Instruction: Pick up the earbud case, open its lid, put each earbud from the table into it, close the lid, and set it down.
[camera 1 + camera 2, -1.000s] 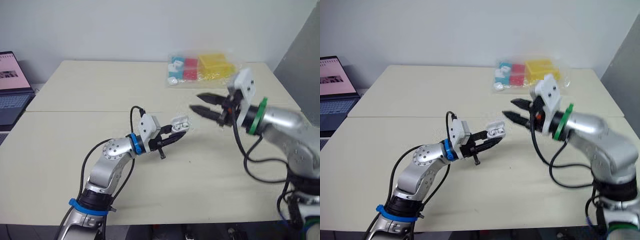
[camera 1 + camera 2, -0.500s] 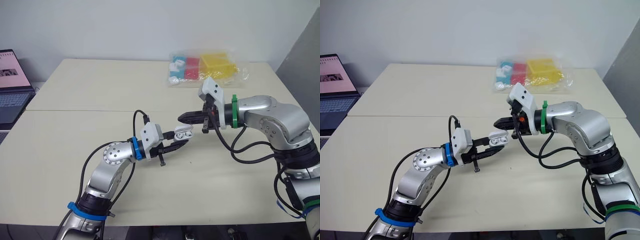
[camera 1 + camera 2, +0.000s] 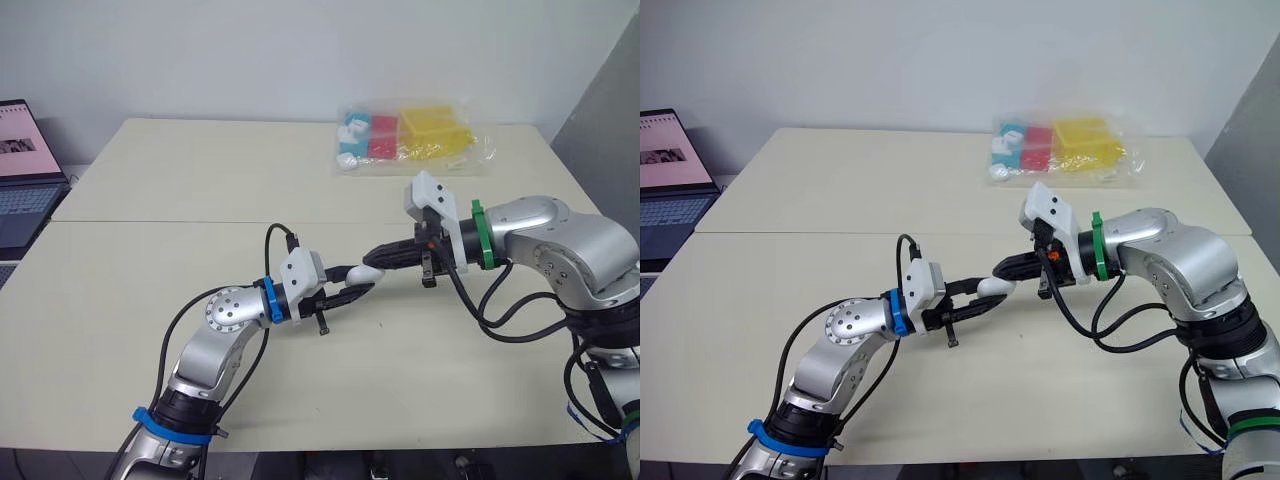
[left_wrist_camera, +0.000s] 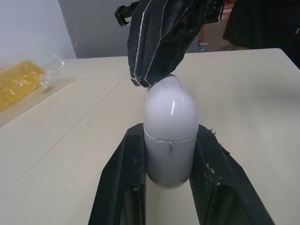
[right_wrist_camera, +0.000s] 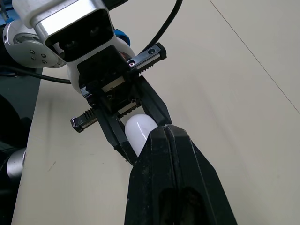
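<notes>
Closure of the lid is the change. Half a second ago the small white glossy earbud case (image 4: 169,136) stood open in the left claw (image 3: 352,292), its lid tipped back. Now the lid sits down on the body with only a thin seam showing around the middle. The right claw (image 3: 373,258) has dropped from just above the case onto it. Its two black fingers are pressed together into one blunt point, and the tips touch the rounded top of the lid. The left claw is clamped on the lower half of the case, one finger on each side, holding it off the pale beige table (image 3: 200,180) with the lid end pointing towards the right claw.

My reading is that the lid-closing step is done or very nearly so. What remains is for the right claw to back off and for the left claw to set the case down. The seam looks even in the left wrist view, though I cannot tell whether the lid has latched.

By count:
- one earbud case, between the left claw's fingers;
- two claws, meeting at the case;
- one clear plastic bag of yellow, red and blue blocks (image 3: 410,135), well beyond the right claw;
- one open laptop (image 3: 20,180), far out past the left claw's side.

With the lid shut, the earbuds inside cannot be counted.
</notes>
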{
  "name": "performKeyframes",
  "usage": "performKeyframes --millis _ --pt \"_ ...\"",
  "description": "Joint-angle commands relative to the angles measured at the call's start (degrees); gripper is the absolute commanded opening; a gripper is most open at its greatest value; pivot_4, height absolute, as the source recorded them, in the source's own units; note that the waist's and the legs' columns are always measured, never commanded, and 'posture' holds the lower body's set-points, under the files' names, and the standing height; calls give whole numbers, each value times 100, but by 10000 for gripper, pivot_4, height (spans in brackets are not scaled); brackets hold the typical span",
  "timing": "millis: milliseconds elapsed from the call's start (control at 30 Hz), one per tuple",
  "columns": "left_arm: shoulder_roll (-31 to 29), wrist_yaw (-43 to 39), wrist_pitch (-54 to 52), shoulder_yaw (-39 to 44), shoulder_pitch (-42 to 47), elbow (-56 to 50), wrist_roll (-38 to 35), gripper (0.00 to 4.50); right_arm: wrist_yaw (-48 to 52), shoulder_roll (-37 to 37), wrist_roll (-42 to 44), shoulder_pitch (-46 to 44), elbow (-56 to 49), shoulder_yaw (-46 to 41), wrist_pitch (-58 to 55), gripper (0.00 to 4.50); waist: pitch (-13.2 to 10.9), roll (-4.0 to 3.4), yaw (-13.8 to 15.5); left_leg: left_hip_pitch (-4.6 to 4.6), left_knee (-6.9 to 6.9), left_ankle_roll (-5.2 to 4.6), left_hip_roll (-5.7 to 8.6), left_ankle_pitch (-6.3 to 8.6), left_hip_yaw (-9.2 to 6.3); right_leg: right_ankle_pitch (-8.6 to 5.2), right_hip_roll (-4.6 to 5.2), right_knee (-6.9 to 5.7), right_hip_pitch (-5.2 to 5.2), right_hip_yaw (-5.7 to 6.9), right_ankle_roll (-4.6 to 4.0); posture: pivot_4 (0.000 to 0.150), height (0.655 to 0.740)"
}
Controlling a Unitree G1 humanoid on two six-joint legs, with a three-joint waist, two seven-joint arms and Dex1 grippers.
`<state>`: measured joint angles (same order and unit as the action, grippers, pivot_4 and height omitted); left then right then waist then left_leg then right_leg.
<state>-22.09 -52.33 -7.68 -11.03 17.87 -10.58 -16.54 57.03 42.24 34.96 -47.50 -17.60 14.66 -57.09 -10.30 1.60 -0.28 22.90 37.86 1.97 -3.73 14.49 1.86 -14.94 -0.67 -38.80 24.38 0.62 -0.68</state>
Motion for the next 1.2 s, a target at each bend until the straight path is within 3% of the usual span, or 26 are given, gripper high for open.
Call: performKeyframes --millis 33,200,367,467,600,700,867,1033,1200 --pt "61 102 77 125 89 -286 -135 8262 71 69 -71 158 -155 57 29 0 0 0 0 0 0 0 0 0 0 0 0 0 0 0 0 1500 7354" --pt "88 222 -669 121 119 -332 -349 8262 -225 91 -390 460 -234 -333 663 0 0 1 2 0 1 0 1 0 1 0 0 -1 0 -1 0 1500 7354" --pt "184 499 -2684 108 326 -331 -1121 8262 -712 193 -1496 1191 -234 -778 2569 0 -1 3 11 1 2 1 4 0 0 -2 1 1 -2 2 5 1500 7354" --pt "412 793 -3647 125 672 173 -1348 8262 -699 374 -1540 1701 -514 -955 2586 0 -2 4 15 1 5 1 5 0 1 -1 1 -1 -2 -1 7 1500 7354" --pt "482 789 -3711 -34 883 892 -1081 8262 -445 571 -1543 2380 -1135 -933 2870 0 -1 4 1 -4 2 1 5 -1 -6 -2 -1 0 -7 4 6 1500 7354" --pt "571 833 -3900 60 999 1179 -1130 8262 -583 394 -1473 2483 -1341 -959 2771 0 -3 5 -77 -9 3 1 5 0 -5 -2 -4 -8 -4 -7 6 1500 7354" --pt "562 809 -4248 167 1118 1392 -1204 8262 -311 733 -1810 2757 -1473 -669 2817 0 -3 5 -71 -14 4 2 6 -1 -14 -2 -3 -13 -10 4 5 1500 7354" --pt "383 848 -4639 282 1153 1473 -1221 24042 -69 1011 -1759 2816 -1530 -640 2558 0 -3 6 -74 -14 6 2 9 -1 -10 -2 -1 -12 -11 1 6 1500 7354" --pt "-294 577 -4697 317 834 916 -1264 40134 -36 1036 -1589 2720 -1565 -813 2365 0 -3 5 -151 -30 0 2 5 -1 -13 -2 -4 -17 -18 -1 5 1500 7354"
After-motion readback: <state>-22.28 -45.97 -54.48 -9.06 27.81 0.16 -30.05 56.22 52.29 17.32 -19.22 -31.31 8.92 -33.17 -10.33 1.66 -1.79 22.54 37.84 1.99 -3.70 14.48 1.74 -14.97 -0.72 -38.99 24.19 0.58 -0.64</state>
